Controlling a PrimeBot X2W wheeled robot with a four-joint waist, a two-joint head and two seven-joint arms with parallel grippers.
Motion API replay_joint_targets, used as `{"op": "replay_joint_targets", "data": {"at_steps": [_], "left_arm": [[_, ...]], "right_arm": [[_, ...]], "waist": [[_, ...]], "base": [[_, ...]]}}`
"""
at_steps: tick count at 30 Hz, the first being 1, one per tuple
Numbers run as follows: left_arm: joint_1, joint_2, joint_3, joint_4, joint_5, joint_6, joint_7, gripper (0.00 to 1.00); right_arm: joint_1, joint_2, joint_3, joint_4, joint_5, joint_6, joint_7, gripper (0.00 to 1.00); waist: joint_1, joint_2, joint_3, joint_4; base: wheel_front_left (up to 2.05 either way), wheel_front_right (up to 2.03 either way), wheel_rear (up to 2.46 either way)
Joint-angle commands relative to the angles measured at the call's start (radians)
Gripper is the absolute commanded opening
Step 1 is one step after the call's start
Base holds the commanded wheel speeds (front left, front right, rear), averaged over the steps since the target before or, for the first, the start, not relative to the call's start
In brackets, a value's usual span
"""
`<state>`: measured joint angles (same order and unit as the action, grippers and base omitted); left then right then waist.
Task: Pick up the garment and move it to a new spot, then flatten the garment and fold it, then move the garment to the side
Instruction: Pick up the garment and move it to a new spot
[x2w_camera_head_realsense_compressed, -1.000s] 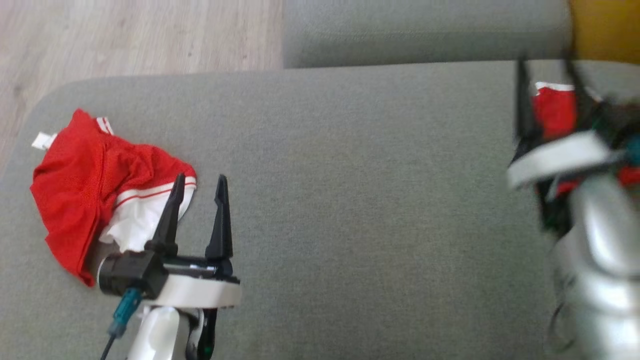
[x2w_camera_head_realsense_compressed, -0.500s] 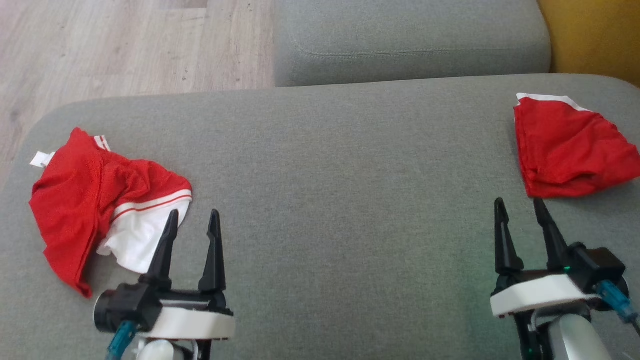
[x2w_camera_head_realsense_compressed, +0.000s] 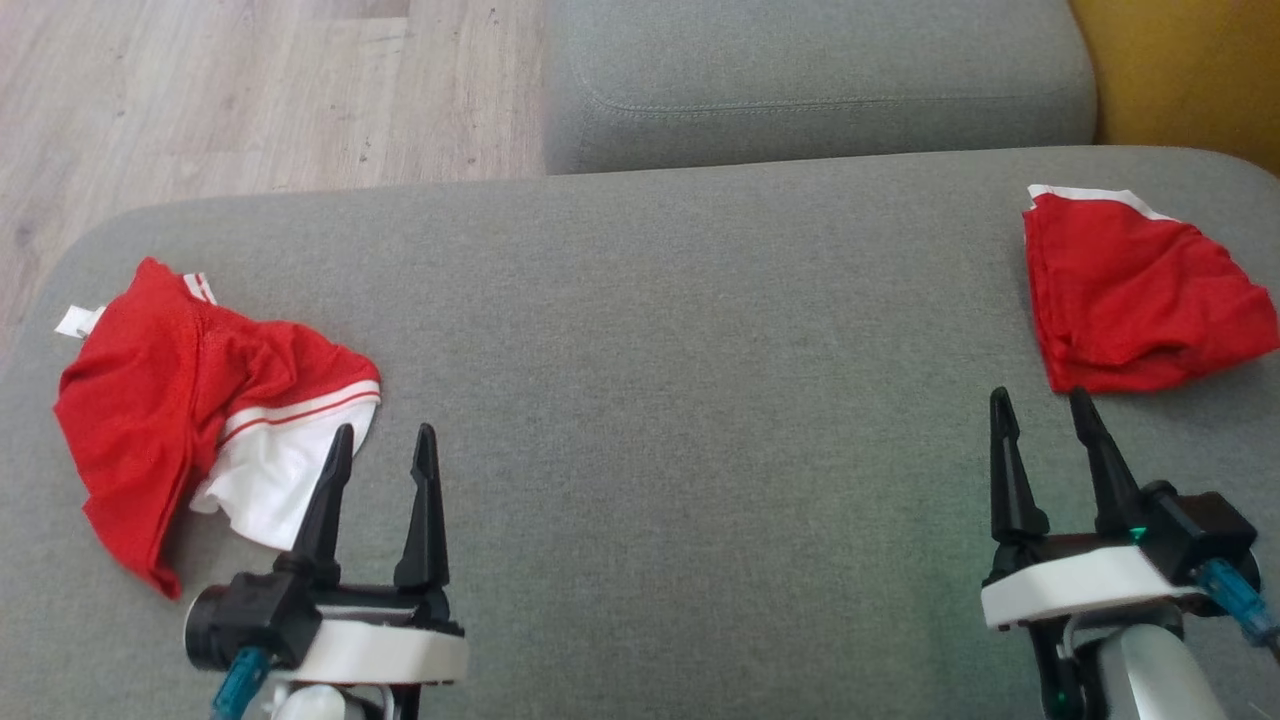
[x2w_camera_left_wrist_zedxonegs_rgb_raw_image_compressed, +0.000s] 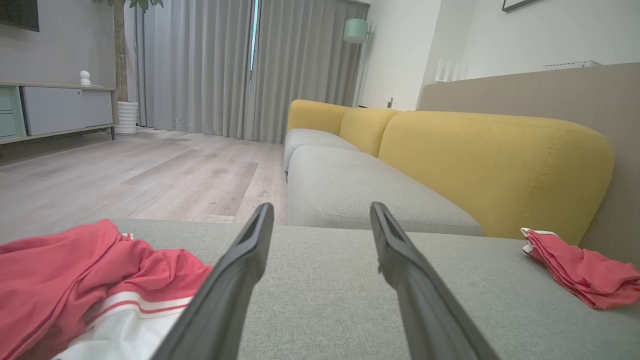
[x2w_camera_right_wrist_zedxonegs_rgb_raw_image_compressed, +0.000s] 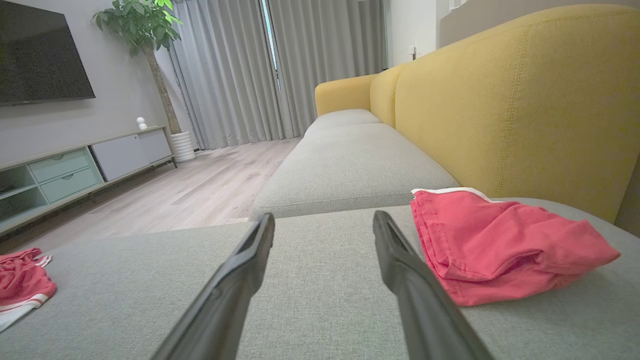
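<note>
On a grey sofa seat (x2w_camera_head_realsense_compressed: 680, 400), the robot's left gripper (x2w_camera_head_realsense_compressed: 385, 432) and right gripper (x2w_camera_head_realsense_compressed: 1039, 395) hover low over the cloth. Each has its two dark fingers spread apart and holds nothing. A crumpled red-and-white garment (x2w_camera_head_realsense_compressed: 170, 400) lies just beside the left gripper's outer finger and ahead of it, white striped hem nearest the tip. A folded red garment (x2w_camera_head_realsense_compressed: 1130, 290) sits just beyond the right gripper's fingertips, towards its outer side, close under the yellow backrest (x2w_camera_right_wrist_zedxonegs_rgb_raw_image_compressed: 525, 100). The flat bundle looks deliberately parked at the cushion's edge, out of the working area between the grippers. The heap by the left gripper appears to be the piece now due for lifting, which would explain the wide, ready jaws.
</note>
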<state>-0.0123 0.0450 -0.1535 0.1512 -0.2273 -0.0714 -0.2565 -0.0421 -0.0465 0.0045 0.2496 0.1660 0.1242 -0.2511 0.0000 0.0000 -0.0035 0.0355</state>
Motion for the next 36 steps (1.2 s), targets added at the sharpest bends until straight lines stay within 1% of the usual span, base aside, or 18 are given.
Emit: {"op": "replay_joint_targets", "data": {"at_steps": [1, 6, 10, 14, 22, 24, 25, 27, 31, 36], "left_arm": [[-0.030, 0.005, 0.042, -0.039, 0.005, 0.000, -0.005, 1.00], [-0.034, 0.005, 0.047, -0.035, 0.010, 0.002, -0.005, 1.00], [-0.035, 0.005, 0.053, -0.028, 0.017, 0.008, -0.005, 1.00], [-0.029, 0.005, 0.059, -0.016, 0.028, 0.013, -0.005, 1.00], [-0.005, 0.005, 0.104, -0.010, 0.053, 0.029, -0.005, 1.00], [-0.001, 0.005, 0.113, -0.011, 0.058, 0.029, -0.005, 1.00], [0.001, 0.005, 0.121, -0.010, 0.063, 0.026, -0.005, 1.00], [0.002, 0.005, 0.129, -0.008, 0.068, 0.021, -0.005, 1.00], [0.003, 0.005, 0.144, -0.009, 0.074, 0.014, -0.005, 1.00], [-0.004, 0.005, 0.171, -0.015, 0.080, 0.004, -0.005, 1.00]], "right_arm": [[-0.027, -0.004, 0.027, -0.036, -0.003, 0.007, -0.011, 1.00], [-0.017, -0.004, 0.034, -0.030, 0.003, 0.007, -0.011, 1.00], [-0.006, -0.004, 0.063, -0.021, 0.009, 0.007, -0.011, 1.00], [0.004, -0.004, 0.101, -0.007, 0.008, 0.007, -0.011, 1.00], [0.020, -0.004, 0.171, 0.009, 0.053, 0.007, -0.011, 1.00], [0.023, -0.004, 0.193, 0.013, 0.064, 0.007, -0.011, 1.00], [0.026, -0.004, 0.215, 0.017, 0.076, 0.007, -0.011, 1.00], [0.027, -0.004, 0.232, 0.020, 0.086, 0.007, -0.011, 1.00], [0.024, -0.004, 0.261, 0.024, 0.101, 0.007, -0.011, 1.00], [0.009, -0.004, 0.276, 0.027, 0.104, 0.007, -0.011, 1.00]], "waist": [[0.0000, 0.0000, 0.000, 0.002], [0.0000, 0.0000, -0.001, 0.026], [0.0000, 0.0000, -0.008, 0.070], [0.0000, 0.0000, -0.020, 0.133], [0.0000, 0.0000, -0.046, 0.263], [0.0000, 0.0000, -0.051, 0.295], [0.0000, 0.0000, -0.054, 0.324], [0.0000, 0.0000, -0.056, 0.351], [0.0000, 0.0000, -0.051, 0.386], [0.0000, 0.0000, -0.033, 0.388]], "base": [[0.00, 0.00, 0.00], [0.00, 0.00, 0.00], [0.00, 0.00, 0.00], [0.00, 0.00, 0.00], [0.00, 0.00, 0.00], [0.00, 0.00, 0.00], [0.00, 0.00, 0.00], [0.00, 0.00, 0.00], [0.00, 0.00, 0.00], [0.00, 0.00, 0.00]]}}
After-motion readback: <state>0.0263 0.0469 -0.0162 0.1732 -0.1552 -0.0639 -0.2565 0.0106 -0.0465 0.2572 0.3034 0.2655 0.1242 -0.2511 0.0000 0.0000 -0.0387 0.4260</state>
